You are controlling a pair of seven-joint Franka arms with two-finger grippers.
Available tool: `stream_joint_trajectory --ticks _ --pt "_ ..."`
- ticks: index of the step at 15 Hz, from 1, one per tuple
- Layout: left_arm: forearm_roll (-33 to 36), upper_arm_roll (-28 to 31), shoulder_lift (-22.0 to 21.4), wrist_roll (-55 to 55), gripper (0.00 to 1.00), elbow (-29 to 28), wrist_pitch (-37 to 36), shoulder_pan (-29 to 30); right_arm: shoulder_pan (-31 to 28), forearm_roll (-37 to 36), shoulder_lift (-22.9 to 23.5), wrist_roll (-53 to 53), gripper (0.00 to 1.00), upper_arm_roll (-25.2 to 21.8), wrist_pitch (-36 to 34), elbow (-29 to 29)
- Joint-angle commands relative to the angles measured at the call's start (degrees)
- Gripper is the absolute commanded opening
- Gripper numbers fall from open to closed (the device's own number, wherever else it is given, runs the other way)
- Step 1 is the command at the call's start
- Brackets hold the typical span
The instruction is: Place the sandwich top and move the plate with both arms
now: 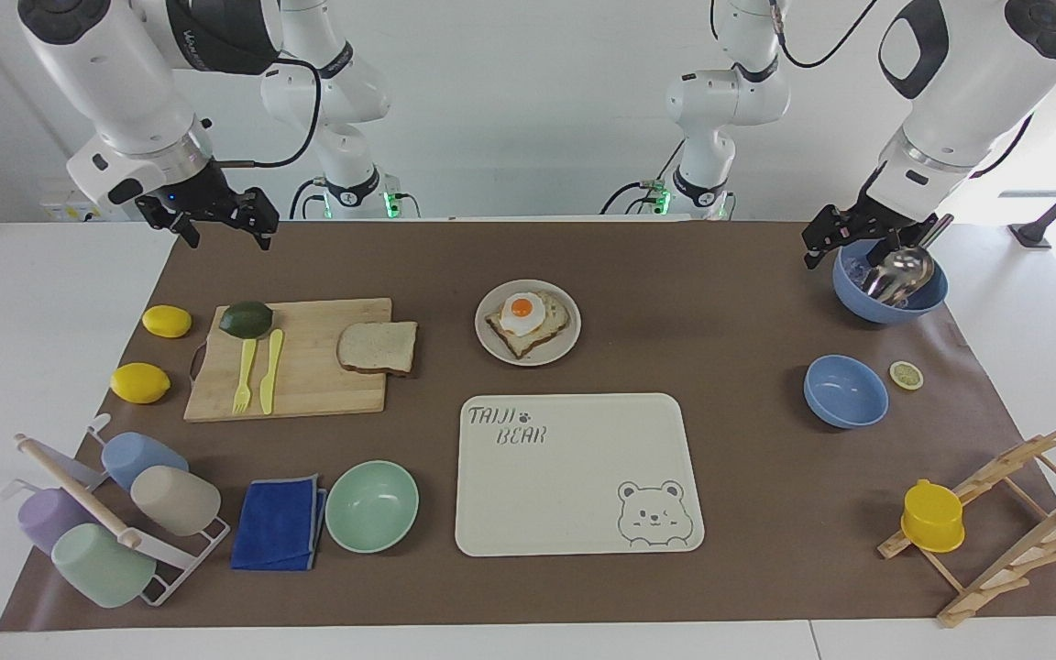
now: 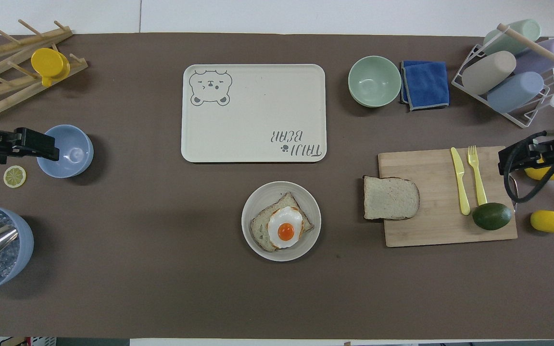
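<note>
The sandwich top [image 1: 379,346] [image 2: 391,198], a plain bread slice, lies flat, half on the wooden cutting board [image 1: 308,385] [image 2: 431,230], at the board's end nearest the plate. The small round plate [image 1: 528,358] [image 2: 306,202] sits mid-table and bears a bread slice with a fried egg [image 1: 522,312] [image 2: 284,229]. My right gripper [image 1: 226,240] [image 2: 508,158] is open and empty, raised at the right arm's end of the table, about halfway across the cloth from the robots. My left gripper [image 1: 826,247] [image 2: 51,148] hangs raised beside a blue bowl at the left arm's end, holding nothing.
The cream bear tray [image 1: 574,513] lies farther from the robots than the plate. A mint bowl [image 1: 371,506], a blue cloth [image 1: 277,522] and a cup rack [image 1: 115,522] are toward the right arm's end. Lemons [image 1: 167,321], an avocado [image 1: 246,319], yellow cutlery [image 1: 258,371], two blue bowls [image 1: 845,391] and a wooden rack [image 1: 995,513] are around.
</note>
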Motion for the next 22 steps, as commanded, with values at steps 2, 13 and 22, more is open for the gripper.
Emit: stream_joint_trajectory --ticks 2,13,22 --pt "1.01 -0.47 -0.16 -0.39 1.0 0.59 -0.95 0.55 -0.87 1.21 -0.17 -1.83 1.0 0.54 0.72 0.04" --pt "1.01 -0.47 -0.16 -0.39 1.0 0.59 -0.95 0.55 5.08 3.33 -0.35 -0.6 1.0 2.3 5.37 -2.59" --pt "1.01 -0.47 -0.16 -0.39 1.0 0.59 -0.95 0.55 24.17 -6.49 13.96 25.05 1.0 2.3 26.03 -12.17"
